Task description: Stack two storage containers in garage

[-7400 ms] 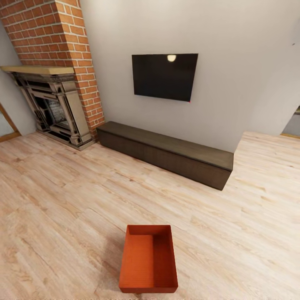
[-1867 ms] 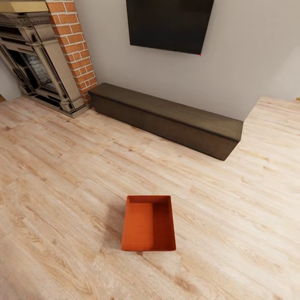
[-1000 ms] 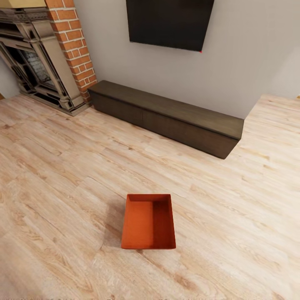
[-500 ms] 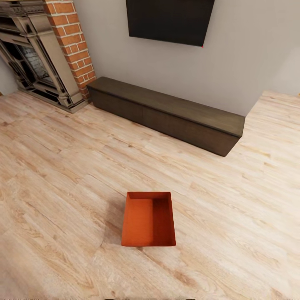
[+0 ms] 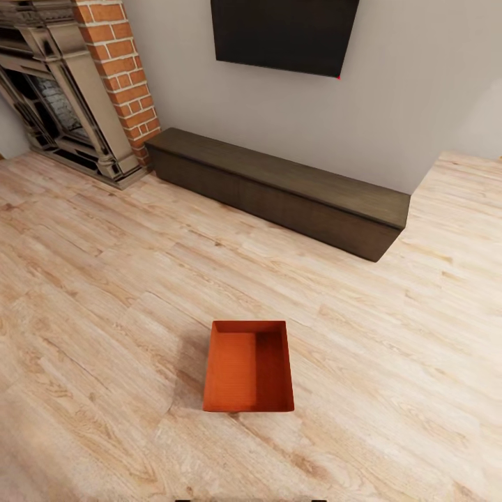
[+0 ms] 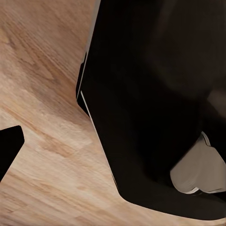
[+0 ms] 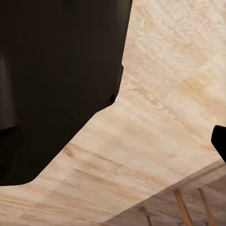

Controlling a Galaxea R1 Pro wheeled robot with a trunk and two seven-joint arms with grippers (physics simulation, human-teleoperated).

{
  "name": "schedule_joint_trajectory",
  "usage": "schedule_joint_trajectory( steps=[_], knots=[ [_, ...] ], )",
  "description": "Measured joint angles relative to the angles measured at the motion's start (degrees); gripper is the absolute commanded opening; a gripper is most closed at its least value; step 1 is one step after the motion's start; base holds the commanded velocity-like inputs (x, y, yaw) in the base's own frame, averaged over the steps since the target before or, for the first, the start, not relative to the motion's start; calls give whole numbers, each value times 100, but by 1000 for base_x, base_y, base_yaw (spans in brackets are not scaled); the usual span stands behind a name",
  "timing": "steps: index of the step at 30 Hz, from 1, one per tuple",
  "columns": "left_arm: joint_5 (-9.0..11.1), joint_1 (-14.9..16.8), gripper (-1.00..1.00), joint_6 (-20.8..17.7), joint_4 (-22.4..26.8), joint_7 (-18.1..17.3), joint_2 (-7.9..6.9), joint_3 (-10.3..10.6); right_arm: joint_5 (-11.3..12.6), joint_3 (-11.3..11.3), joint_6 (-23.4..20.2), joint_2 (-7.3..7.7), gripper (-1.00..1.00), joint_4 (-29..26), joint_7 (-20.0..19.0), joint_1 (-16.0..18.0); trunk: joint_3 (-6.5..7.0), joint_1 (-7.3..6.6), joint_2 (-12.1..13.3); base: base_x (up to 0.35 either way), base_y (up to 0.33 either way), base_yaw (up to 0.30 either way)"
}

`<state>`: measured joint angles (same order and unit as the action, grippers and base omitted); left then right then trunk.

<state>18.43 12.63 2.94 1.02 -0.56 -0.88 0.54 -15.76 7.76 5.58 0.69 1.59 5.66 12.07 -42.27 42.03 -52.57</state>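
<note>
My grippers' opening I cannot tell; approaching the storage container (image 5: 248, 368) at twelve o'clock, I must reach down.

Left wrist view: black robot body panel (image 6: 155, 94) close before camera, pale grey rounded part (image 6: 200, 169) at its 5 o'clock; dark finger tip (image 6: 8, 143) at frame edge. Right wrist view: black body panel (image 7: 56, 80); dark finger tip (image 7: 220, 140) at edge. Jaw states unreadable.
</note>
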Motion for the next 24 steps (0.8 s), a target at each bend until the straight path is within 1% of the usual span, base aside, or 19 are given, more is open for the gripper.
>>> schedule_joint_trajectory(
  steps=[7,11,12,14,15,17,19,20,21,22,23,24],
  knots=[
    [0,1,100,-2,0,0,-1,0,15,2,3,-6,100,0,18,0,0,0,0,0,0,0],
    [-3,0,100,2,24,-1,-6,0,-36,-6,44,-11,100,-28,41,1,0,0,0,0,0,0],
    [-13,1,100,4,52,-12,-11,-8,-38,-14,10,-42,100,-253,34,0,0,0,0,0,0,0],
    [-10,6,100,3,173,-5,-37,-18,-36,-17,-66,-163,100,-644,34,-2,0,0,0,0,0,0],
    [-14,9,100,-12,394,4,-69,-22,-34,-22,-173,-263,100,-985,40,-3,1,0,0,0,0,0],
    [-7,13,100,-81,1121,18,-157,-24,-6,-17,-496,-420,100,-1757,47,-14,1,0,0,0,0,0],
    [-3,11,100,-154,1548,25,-236,-31,10,-3,-668,-471,100,-2088,44,-8,1,0,0,0,0,0],
    [-9,21,100,-281,1944,33,-317,-37,20,7,-823,-521,100,-2302,40,31,1,0,0,0,0,0],
    [-21,47,100,-635,2498,40,-400,-40,32,7,-999,-627,100,-2490,40,224,2,0,0,0,0,0],
    [-22,44,100,-815,2726,43,-420,-41,36,9,-1043,-674,100,-2529,40,337,1,0,0,0,0,0],
    [-25,59,100,-1206,3046,57,-446,-42,45,9,-1100,-759,100,-2564,40,555,2,0,0,0,0,0],
    [-27,62,100,-1422,3198,71,-457,-43,48,12,-1123,-799,100,-2563,40,693,1,0,0,0,0,0]
  ],
)
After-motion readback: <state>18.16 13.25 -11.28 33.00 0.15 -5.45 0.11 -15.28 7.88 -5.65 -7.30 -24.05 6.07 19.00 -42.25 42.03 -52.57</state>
